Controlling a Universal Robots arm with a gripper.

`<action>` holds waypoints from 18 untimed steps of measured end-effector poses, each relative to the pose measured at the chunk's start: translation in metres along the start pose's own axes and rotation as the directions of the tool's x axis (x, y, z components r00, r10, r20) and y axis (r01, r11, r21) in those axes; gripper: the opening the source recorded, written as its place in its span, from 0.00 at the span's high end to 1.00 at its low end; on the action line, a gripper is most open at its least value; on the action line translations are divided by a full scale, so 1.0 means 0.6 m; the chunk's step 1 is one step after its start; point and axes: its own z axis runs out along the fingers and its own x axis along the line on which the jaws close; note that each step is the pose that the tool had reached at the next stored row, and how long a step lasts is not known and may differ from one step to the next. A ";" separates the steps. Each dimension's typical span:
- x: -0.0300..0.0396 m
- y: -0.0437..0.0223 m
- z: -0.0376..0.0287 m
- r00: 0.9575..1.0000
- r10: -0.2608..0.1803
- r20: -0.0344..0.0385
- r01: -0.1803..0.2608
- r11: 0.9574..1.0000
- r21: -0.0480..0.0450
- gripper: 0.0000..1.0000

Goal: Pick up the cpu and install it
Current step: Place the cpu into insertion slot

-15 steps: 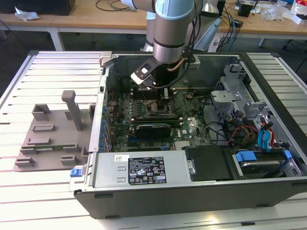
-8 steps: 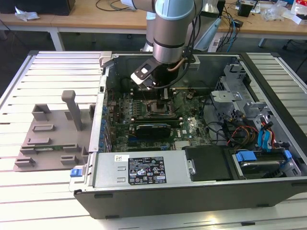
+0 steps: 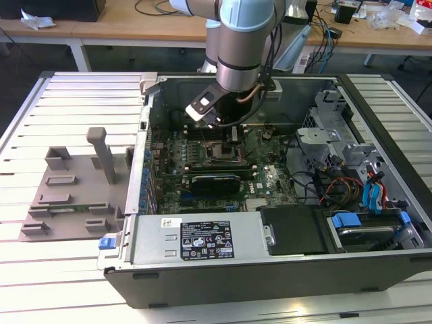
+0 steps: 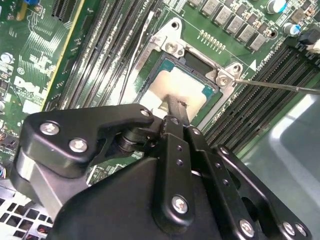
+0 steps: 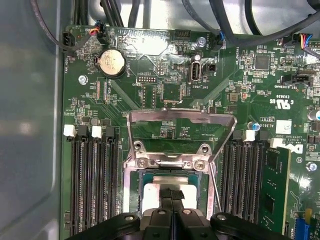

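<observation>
Arm, exterior view: the arm (image 3: 237, 40) reaches down inside the open computer case (image 3: 283, 273). The gripper (image 3: 233, 135) is low over the motherboard (image 3: 264, 179), toward the far wall.
Cpu, second wrist view: the cpu (image 4: 176, 84) lies flat in the socket frame (image 4: 172, 47).
Fingers, second wrist view: the fingers (image 4: 175, 112) are pressed together, tip touching the cpu's silvery top.
Load plate, first wrist view: the load plate (image 5: 181, 131) is raised, with the fingertips together on the cpu.

Bright, even light; glare on white slatted table (image 3: 74, 94) and cpu (image 4: 172, 86) top; case (image 3: 270, 280) interior shadowed.
</observation>
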 end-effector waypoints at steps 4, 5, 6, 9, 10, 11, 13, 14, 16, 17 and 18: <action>-0.001 -0.001 -0.023 1.000 0.000 0.002 0.000 1.000 0.001 0.89; -0.001 -0.001 -0.027 1.000 0.000 0.002 0.000 1.000 0.001 0.89; -0.001 -0.001 -0.034 1.000 0.000 0.003 0.000 1.000 0.001 0.89; -0.001 -0.001 -0.045 1.000 0.000 0.003 0.000 1.000 0.001 0.89; -0.001 -0.001 -0.047 1.000 0.000 0.003 0.000 1.000 0.001 0.89; -0.001 -0.001 -0.049 1.000 0.000 0.003 0.000 1.000 0.001 0.89; -0.002 -0.001 -0.053 1.000 0.000 0.003 0.000 1.000 0.001 0.89; -0.002 -0.002 -0.056 1.000 0.000 0.003 0.000 1.000 0.001 0.89; -0.002 -0.002 -0.067 1.000 0.000 0.004 0.000 1.000 0.001 0.89; -0.002 -0.002 -0.072 1.000 0.000 0.004 0.000 1.000 0.001 0.89; -0.002 -0.002 -0.077 1.000 0.000 0.004 0.000 1.000 0.001 0.89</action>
